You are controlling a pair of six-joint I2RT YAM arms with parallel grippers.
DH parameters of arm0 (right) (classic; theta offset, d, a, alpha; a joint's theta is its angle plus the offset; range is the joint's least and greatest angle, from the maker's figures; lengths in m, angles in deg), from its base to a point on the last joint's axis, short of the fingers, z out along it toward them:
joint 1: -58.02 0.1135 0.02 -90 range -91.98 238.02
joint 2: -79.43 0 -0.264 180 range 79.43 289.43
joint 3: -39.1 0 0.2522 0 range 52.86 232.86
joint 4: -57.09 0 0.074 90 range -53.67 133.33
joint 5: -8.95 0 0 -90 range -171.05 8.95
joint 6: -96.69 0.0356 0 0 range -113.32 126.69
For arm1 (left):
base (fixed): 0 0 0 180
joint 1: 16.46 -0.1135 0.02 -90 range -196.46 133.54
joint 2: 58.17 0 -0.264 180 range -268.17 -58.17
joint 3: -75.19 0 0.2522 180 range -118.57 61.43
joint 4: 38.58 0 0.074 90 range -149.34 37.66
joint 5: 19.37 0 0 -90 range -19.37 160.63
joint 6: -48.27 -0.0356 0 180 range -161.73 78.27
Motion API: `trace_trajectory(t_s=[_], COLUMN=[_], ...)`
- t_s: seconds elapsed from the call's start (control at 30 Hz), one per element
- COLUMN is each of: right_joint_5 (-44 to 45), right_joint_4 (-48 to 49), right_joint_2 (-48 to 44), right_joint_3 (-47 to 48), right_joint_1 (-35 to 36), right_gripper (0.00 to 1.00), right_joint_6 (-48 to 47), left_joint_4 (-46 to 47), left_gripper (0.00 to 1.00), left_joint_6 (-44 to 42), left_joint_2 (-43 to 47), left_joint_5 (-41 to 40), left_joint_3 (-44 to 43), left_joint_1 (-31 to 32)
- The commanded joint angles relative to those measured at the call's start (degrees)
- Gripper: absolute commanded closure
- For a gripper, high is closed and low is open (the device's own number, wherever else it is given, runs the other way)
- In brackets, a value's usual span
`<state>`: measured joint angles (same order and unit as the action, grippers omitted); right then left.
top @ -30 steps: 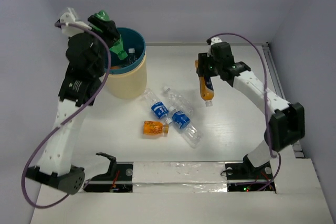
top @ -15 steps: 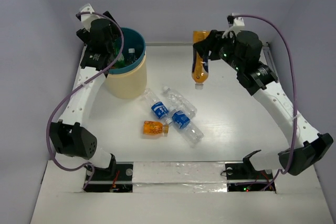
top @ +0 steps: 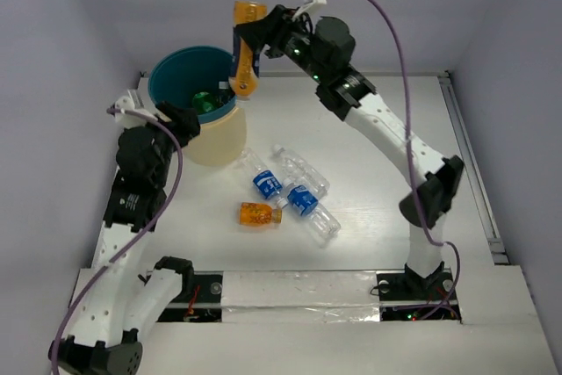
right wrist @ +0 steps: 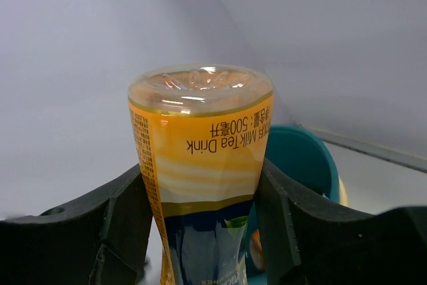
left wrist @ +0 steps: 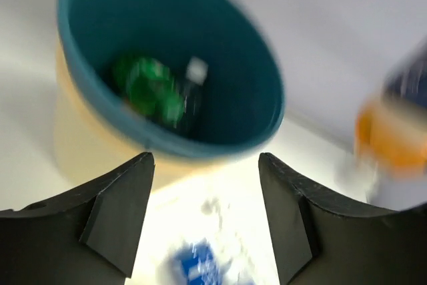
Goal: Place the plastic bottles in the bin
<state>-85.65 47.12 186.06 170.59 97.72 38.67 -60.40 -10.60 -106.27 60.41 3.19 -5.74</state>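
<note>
the right gripper (top: 252, 44) clamps an orange bottle (top: 245, 63), cap down, above the bin (top: 173, 76) rim. the left gripper (left wrist: 205, 163) hangs beside the bin, jaws apart, empty. a green bottle (top: 204, 100) lies inside; loose bottles (top: 266, 182) lie on the table (top: 395, 217).

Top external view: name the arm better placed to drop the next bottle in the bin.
Right. The right gripper holds an orange bottle cap-down at the bin rim; the left gripper, beside it, is open and empty.
</note>
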Motion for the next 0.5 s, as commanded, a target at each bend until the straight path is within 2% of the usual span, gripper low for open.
trace_trajectory(t_s=[0.0,0.13,0.27,0.37,0.4,0.47], right_joint_5=[4.42,10.3,12.95,12.77,12.69,12.69], right_joint_4=[4.21,1.48,2.8,1.75,1.4,0.69], right_joint_2=[6.38,19.1,24.05,25.73,26.0,25.65], right_joint_3=[14.83,28.12,29.66,30.27,30.1,30.01], right_joint_1=[1.86,3.28,3.89,4.42,4.94,5.47], right_gripper=[0.4,0.4,0.4,0.29,0.2,0.12], right_joint_6=[1.94,1.06,0.88,-0.6,-2.44,-4.56], left_joint_4=[-3.72,-5.74,-6.1,-5.48,-4.96,-3.82], left_gripper=[0.4,0.41,0.37,0.3,0.26,0.24], left_joint_6=[3.05,7.34,9.81,10.0,10.0,10.17], left_joint_2=[4.21,10.73,14.34,14.09,13.3,12.42], left_joint_5=[8.45,13.81,18.03,19.36,20.14,20.41], left_joint_3=[7.94,18.39,23.95,26.16,26.42,26.51], left_joint_1=[0.53,0.53,0.53,1.06,1.58,2.72])
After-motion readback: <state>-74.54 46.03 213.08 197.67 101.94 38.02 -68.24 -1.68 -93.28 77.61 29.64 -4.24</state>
